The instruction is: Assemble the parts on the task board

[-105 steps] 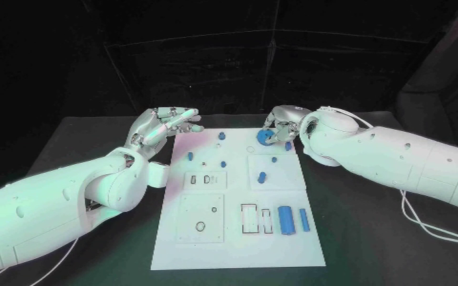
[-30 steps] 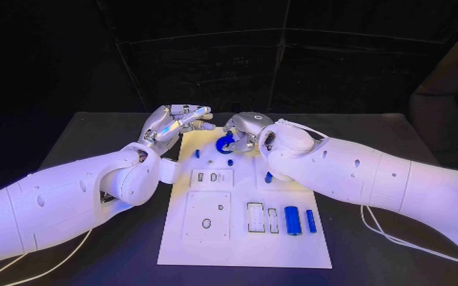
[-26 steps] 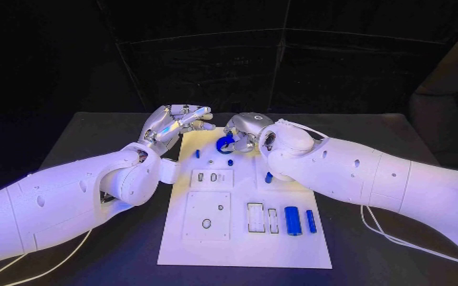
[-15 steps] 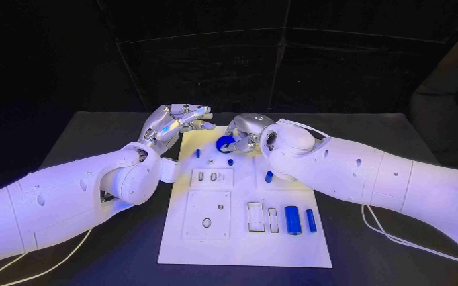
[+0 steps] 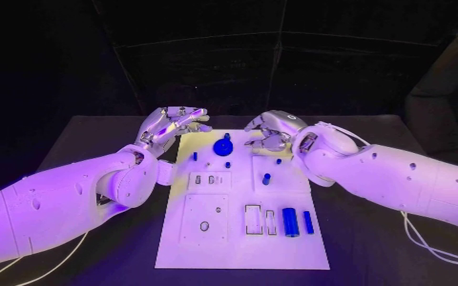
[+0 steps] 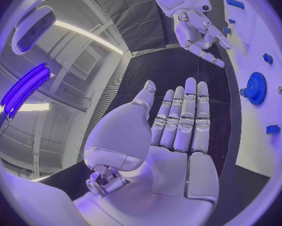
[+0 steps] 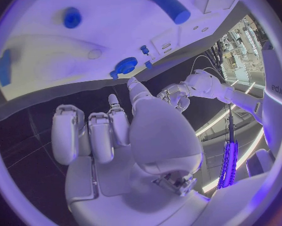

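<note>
A blue gear point(image 5: 224, 146) sits on the far part of the white task board point(image 5: 239, 246), with no hand touching it. My right hand point(image 5: 271, 131) hovers just to its right, fingers apart and empty. At the board's far left corner my left hand point(image 5: 172, 124) is raised, fingers straight and holding nothing. The left wrist view shows the left hand's flat palm point(image 6: 178, 135), the gear point(image 6: 256, 88) on the board point(image 6: 266, 40) and the right hand point(image 6: 196, 29) beyond. In the right wrist view, the gear point(image 7: 125, 65) lies past the right hand's fingers point(image 7: 91, 130).
Small blue pegs point(image 5: 194, 156) point(image 5: 266, 179) stand on the board's middle. Two blue cylinders point(image 5: 290, 222) point(image 5: 307, 222) lie at its near right beside rectangular slots point(image 5: 252, 220). Black table point(image 5: 382, 233) surrounds the board.
My right hand has let go of the blue gear, which now sits on the board, and has drawn away to the right. The left hand has stayed in place.
</note>
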